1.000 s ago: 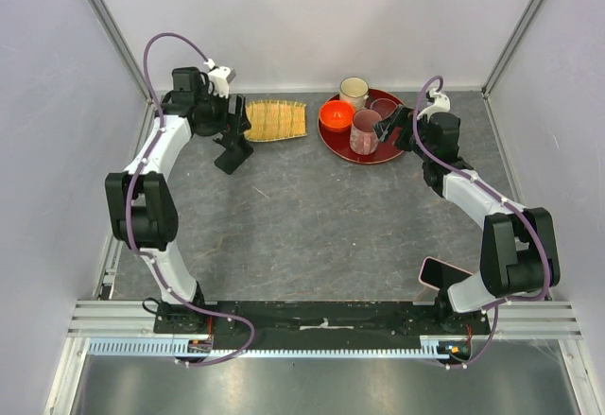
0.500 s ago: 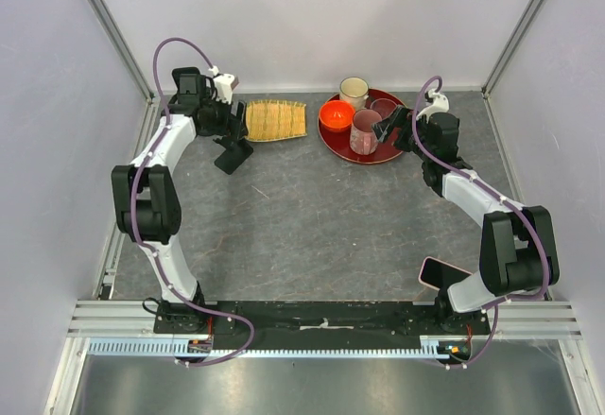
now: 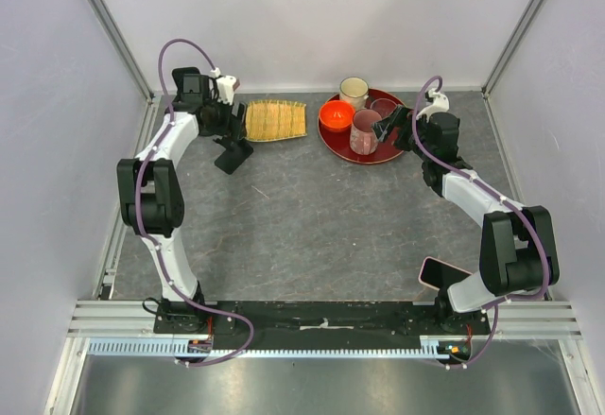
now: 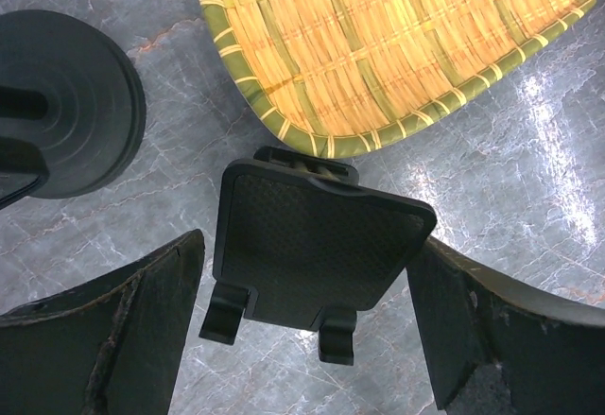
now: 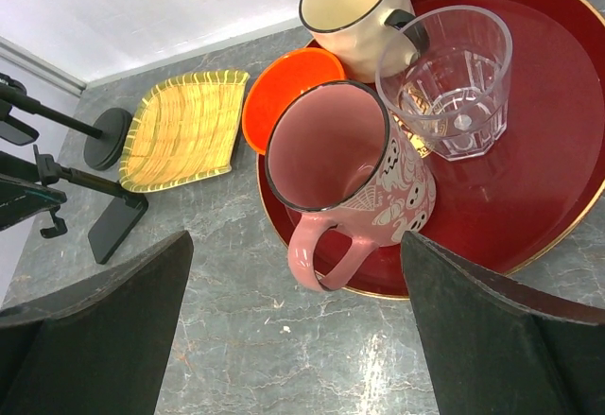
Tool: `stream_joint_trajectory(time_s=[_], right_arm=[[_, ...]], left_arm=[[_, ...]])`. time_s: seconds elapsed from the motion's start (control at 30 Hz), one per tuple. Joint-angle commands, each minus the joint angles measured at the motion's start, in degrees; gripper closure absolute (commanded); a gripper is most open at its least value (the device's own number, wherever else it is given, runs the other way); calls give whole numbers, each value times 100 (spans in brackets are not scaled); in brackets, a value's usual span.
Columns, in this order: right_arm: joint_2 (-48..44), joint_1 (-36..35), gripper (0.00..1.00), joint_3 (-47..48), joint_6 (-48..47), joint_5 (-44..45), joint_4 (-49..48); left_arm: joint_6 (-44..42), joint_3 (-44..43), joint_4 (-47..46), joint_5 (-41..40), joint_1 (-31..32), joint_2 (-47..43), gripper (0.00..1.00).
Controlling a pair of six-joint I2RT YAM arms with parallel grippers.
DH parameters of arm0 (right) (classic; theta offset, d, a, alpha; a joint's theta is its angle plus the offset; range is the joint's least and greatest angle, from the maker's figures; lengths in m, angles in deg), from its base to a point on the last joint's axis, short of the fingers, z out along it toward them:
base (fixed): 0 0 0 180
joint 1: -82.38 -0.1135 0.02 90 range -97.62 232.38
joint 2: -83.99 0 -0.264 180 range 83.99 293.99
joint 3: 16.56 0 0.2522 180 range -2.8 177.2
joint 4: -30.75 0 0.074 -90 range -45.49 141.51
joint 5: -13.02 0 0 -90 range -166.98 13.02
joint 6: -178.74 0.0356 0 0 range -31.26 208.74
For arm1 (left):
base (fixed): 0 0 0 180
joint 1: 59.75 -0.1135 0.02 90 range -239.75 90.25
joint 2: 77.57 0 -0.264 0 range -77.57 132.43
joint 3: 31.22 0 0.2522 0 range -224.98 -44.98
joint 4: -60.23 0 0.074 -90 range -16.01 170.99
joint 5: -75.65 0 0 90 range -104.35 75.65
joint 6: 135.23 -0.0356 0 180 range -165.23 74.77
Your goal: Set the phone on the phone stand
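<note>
One bamboo tray (image 4: 378, 46) beside phone stand (image 4: 66, 103)

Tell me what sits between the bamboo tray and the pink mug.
An orange bowl sits between the bamboo tray and the pink mug, seen in the right wrist view.

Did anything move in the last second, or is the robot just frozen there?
Only the left arm moved: its elbow shifted slightly toward the far wall, while the left gripper stayed open around the black holder plate. Nothing was grabbed or released. The right arm, phone and red tray stayed put.
</note>
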Motion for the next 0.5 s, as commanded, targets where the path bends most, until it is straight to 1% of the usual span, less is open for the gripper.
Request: stream_joint_trajectory(time_s=[0.0,0.07,0.17,0.27,0.3,0.37,0.4,0.47], right_arm=[[-14,24,2,15,30,-96,-357],[-14,41,2,15,21,-96,-348],[-23,23,2,7,29,-96,-339],[-14,32,2,15,29,-105,-348],[-14,24,2,15,30,-96,-348],[-23,23,2,15,30,-96,-348],[-23,23,2,15,30,-96,-348],[-23,24,2,24,30,-105,-340]], left_arm=[[-176,-312,47,115,22,133,8],[-167,-364,73,159,13,195,9],[-106,-347,64,238,13,169,14],[9,-251,-6,238,31,73,26],[61,-181,-111,212,31,20,36],[149,99,-252,-50,66,-112,50],[245,197,-374,-165,84,-226,65],[377,460,-463,-586,136,-367,79]])
